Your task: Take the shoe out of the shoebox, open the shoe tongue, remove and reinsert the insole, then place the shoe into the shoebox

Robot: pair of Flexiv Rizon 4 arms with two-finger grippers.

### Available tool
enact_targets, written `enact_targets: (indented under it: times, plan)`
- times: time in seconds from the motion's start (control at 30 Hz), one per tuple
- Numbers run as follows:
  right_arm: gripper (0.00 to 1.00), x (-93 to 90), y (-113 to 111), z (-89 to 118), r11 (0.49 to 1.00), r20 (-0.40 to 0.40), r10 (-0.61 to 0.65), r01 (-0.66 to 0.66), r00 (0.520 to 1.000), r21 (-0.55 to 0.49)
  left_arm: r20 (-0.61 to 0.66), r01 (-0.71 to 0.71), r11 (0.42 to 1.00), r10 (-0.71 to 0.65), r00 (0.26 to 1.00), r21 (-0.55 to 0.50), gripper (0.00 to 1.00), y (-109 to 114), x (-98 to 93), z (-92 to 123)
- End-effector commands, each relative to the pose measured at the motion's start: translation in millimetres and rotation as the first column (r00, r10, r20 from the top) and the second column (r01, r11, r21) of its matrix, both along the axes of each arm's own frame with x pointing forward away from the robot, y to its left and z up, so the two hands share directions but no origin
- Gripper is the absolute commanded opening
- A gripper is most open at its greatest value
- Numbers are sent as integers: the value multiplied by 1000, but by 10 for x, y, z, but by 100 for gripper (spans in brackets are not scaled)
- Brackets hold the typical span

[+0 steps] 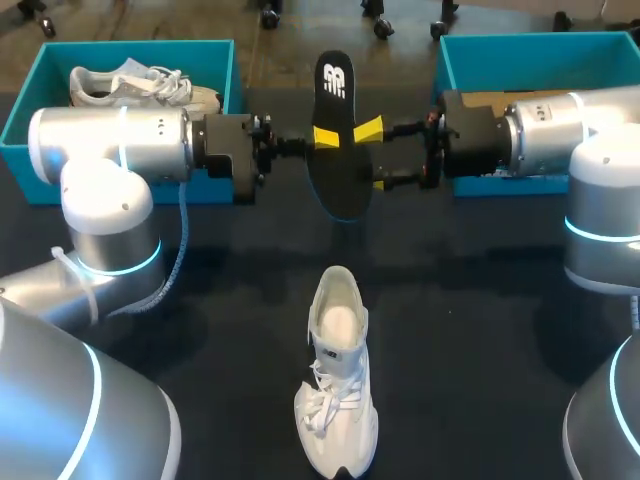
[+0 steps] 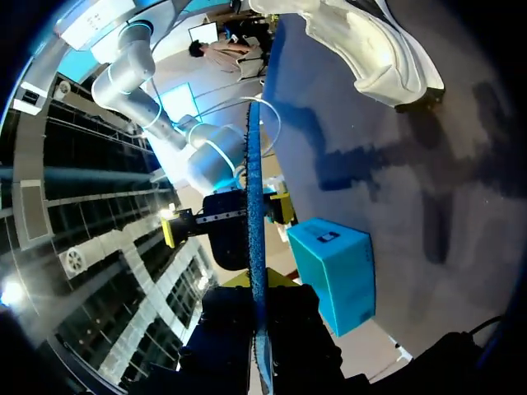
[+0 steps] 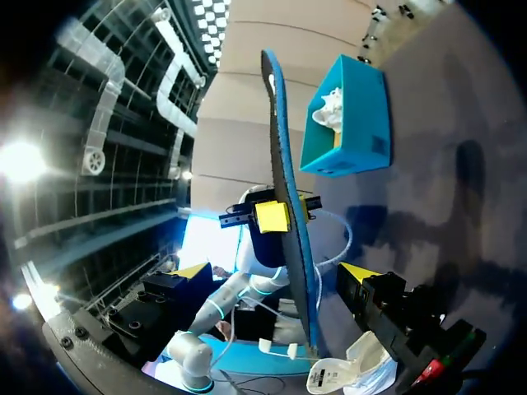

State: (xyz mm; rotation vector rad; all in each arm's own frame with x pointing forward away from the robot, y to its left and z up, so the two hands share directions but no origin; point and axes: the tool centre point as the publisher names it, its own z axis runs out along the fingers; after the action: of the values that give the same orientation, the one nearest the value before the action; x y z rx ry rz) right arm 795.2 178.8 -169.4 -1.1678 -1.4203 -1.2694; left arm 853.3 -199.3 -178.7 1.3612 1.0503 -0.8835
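Note:
A black insole (image 1: 338, 150) with a blue edge hangs upright over the middle of the table. My left gripper (image 1: 325, 137) is shut on it from the left side. My right gripper (image 1: 372, 156) stands open around the insole's other edge, one finger on each side, not pinching. Seen edge-on in the left wrist view, the insole (image 2: 255, 214) rises from my left gripper (image 2: 259, 284). In the right wrist view the insole (image 3: 288, 181) stands between my right gripper's (image 3: 276, 276) spread fingers. The white shoe (image 1: 338, 370) sits upright on the table in front, tongue open.
A teal shoebox (image 1: 30, 110) at the back left holds another white shoe (image 1: 130, 85). A second teal shoebox (image 1: 540, 50) stands at the back right, partly behind my right arm. Dark tabletop lies around the shoe.

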Motion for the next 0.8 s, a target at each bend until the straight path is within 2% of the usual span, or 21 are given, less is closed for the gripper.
enact_targets:
  times: [0.03,0.23,0.27,0.4,0.47,0.5,0.57,0.6,0.8]
  plan:
    - [100,49,76,-50,1000,15,14,-14,1000,-1,-26,-4,1000,4,1000,1,0,-28,-17,22]
    - [99,17,100,-126,1000,39,15,-16,999,14,-109,-29,1000,28,994,-6,0,-5,-72,52]
    - [91,17,107,-134,1000,42,16,-17,999,17,-105,-33,999,33,994,-1,0,-3,-85,43]
    - [89,23,123,-154,1000,37,18,-18,999,12,-109,-27,1000,26,994,-3,0,-6,-103,33]
    - [78,38,131,-174,1000,34,19,-19,999,7,-119,-28,1000,27,993,-4,0,-11,-122,26]
    - [68,39,130,-176,1000,32,18,-18,999,7,-119,-29,1000,28,993,-5,0,-10,-128,26]
    - [62,38,130,-179,1000,32,17,-17,999,8,-118,-32,999,31,993,-7,0,-5,-133,29]
    - [49,36,130,-183,1000,31,16,-16,999,8,-118,-33,999,32,993,-8,0,-4,-133,29]
    - [40,4,133,-191,1000,32,14,-14,999,5,-115,-37,999,36,993,-7,0,0,-152,25]
